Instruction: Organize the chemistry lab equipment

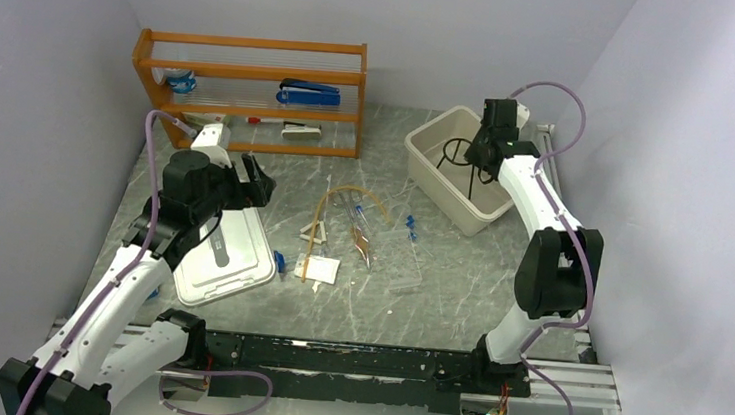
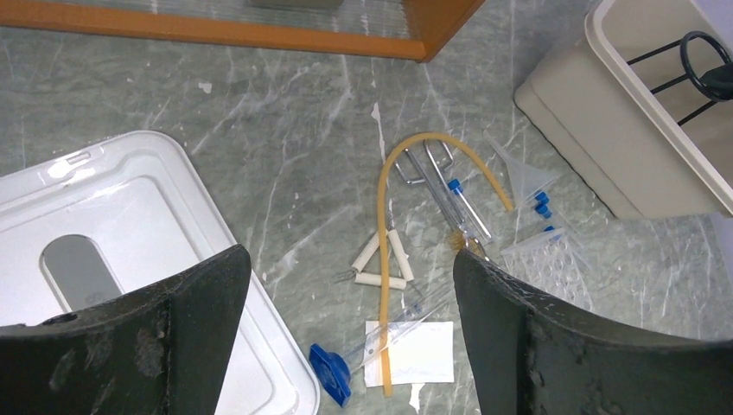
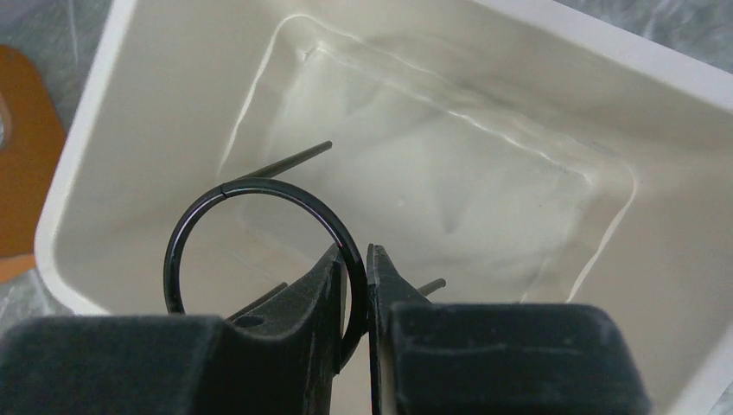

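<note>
My right gripper (image 3: 361,259) is shut on the black wire tripod ring (image 3: 216,194) and holds it inside the white bin (image 3: 86,173); the top view shows the ring (image 1: 458,155) in the bin (image 1: 428,158). My left gripper (image 2: 350,255) is open and empty above the loose items. Below it lie amber rubber tubing (image 2: 383,285), a white-sleeved triangle (image 2: 402,255), a white paper packet (image 2: 423,354), metal tongs (image 2: 423,169), blue-capped clear tubes (image 2: 458,194), a clear rack (image 2: 553,264) and a blue-based clear cylinder (image 2: 331,372).
A white bin lid (image 1: 229,256) lies flat at the left, under my left arm. An orange shelf (image 1: 253,92) with a blue stapler stands at the back. The walls close in on both sides.
</note>
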Tool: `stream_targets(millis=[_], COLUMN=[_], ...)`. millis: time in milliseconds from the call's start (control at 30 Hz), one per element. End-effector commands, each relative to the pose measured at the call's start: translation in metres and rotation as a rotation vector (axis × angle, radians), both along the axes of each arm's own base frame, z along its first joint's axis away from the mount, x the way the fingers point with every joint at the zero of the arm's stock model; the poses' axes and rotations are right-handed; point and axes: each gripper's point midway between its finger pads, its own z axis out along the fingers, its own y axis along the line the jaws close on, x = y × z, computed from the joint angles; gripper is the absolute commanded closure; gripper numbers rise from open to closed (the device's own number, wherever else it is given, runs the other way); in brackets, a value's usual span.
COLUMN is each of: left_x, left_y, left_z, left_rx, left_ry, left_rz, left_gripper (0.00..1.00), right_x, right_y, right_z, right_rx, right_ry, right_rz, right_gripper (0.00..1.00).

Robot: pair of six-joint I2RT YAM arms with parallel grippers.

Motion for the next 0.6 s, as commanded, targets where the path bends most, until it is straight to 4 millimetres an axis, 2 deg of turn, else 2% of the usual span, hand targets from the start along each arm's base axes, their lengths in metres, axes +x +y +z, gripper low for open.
stream_targets(millis=[0, 167, 333, 567], left_x=[0.001, 0.0, 0.002, 0.003], left_y=[0.003, 0.003, 0.003, 0.003], left_z=[-0.001, -0.004, -0.005, -0.009], left_rx=[0.012, 0.007, 0.007, 0.012], left_ry=[0.016, 0.028, 0.027, 0.04], left_rz=[0.021, 0.025, 0.024, 0.023], left_gripper=[0.1, 0.1, 0.1, 0.1], right_x=[-0.011, -0.003, 0.015, 0.031], right_y=[0.028, 0.033, 0.037, 0.047], right_z=[-0.004, -0.003, 0.001, -0.014], right_rx=[0.114, 0.093, 0.005, -0.008], right_ry=[0.015, 0.004, -0.066, -0.082], right_rz=[0.075, 0.067, 0.02, -0.05], right_gripper=[1.0, 1.0, 1.0, 1.0])
